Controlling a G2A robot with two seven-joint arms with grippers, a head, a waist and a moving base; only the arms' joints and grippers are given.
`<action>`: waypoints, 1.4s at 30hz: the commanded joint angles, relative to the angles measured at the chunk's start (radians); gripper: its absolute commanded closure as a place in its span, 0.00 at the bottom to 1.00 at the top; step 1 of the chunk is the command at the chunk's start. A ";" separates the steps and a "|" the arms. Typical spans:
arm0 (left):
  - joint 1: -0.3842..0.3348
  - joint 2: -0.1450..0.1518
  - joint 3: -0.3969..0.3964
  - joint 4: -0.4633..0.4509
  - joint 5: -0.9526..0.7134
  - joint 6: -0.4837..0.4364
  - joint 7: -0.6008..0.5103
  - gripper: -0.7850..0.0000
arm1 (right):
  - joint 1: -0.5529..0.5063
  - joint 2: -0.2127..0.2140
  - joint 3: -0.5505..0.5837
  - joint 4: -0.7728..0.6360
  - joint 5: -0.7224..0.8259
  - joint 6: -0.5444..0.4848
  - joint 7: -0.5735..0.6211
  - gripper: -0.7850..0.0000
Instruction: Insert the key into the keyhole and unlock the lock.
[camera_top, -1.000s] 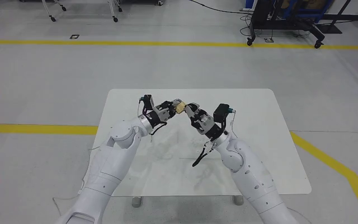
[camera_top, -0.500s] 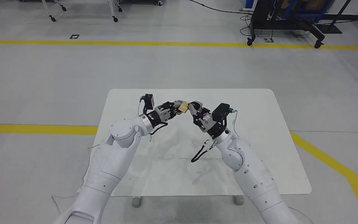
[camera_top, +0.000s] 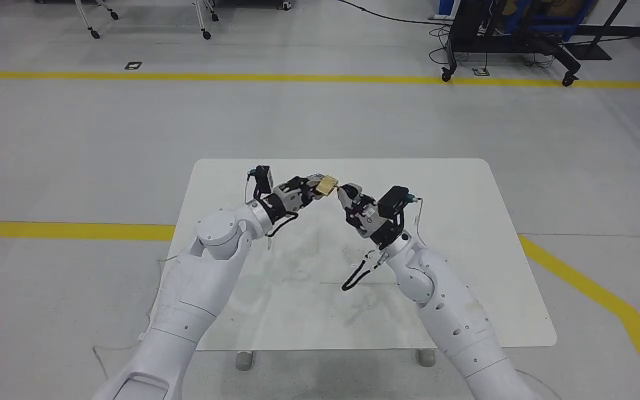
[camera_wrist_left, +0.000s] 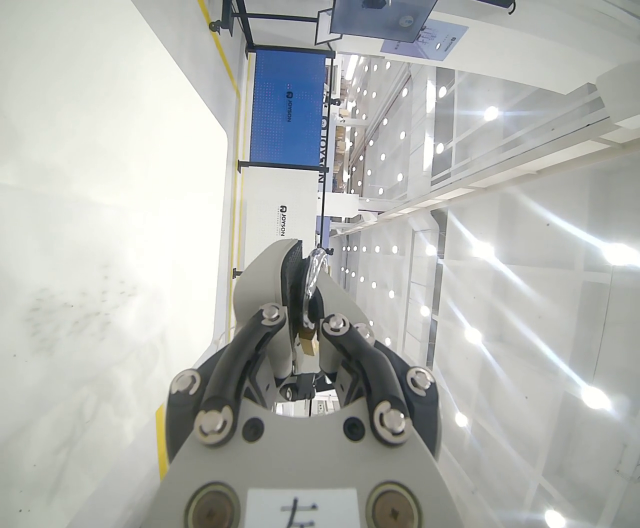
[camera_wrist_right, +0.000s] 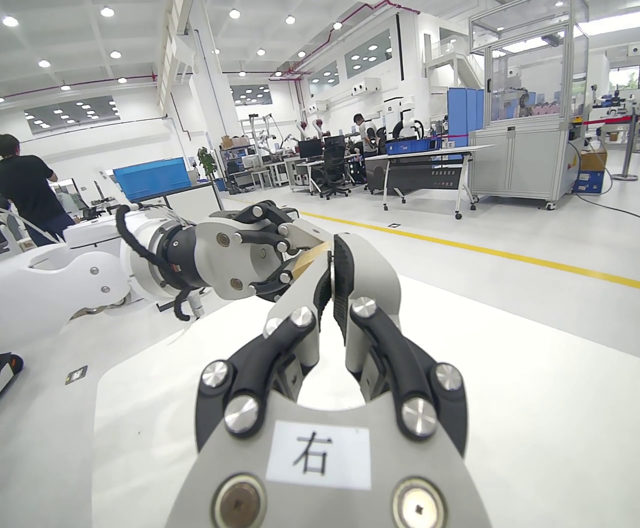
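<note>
The left gripper (camera_wrist_left: 307, 265) pinches the lock (camera_wrist_left: 310, 287) between its fingers (camera_wrist_left: 265, 280), and the right gripper (camera_wrist_right: 332, 250), fingers (camera_wrist_right: 370, 285) pressed together on what must be the tiny key, sits just beside the lock, so push straight and slow.

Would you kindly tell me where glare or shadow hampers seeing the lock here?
Left wrist view: glare whitens the table, ceiling lamps flare into streaks, the lock glints in the left gripper. Top view: flat, even light, the lock plainly lit. Right wrist view: even light; the key sits shaded inside the right gripper.
</note>
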 joint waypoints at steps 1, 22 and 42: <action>-0.001 0.000 0.001 0.002 -0.001 -0.002 0.001 1.00 | -0.003 0.001 0.001 0.003 0.009 -0.005 0.010 1.00; 0.032 0.001 -0.004 -0.014 0.048 -0.126 0.080 1.00 | -0.054 -0.021 -0.019 -0.032 0.823 0.021 0.304 1.00; 0.076 0.003 0.007 -0.102 0.168 -0.185 0.182 1.00 | -0.035 -0.043 -0.066 -0.027 0.969 0.057 0.336 1.00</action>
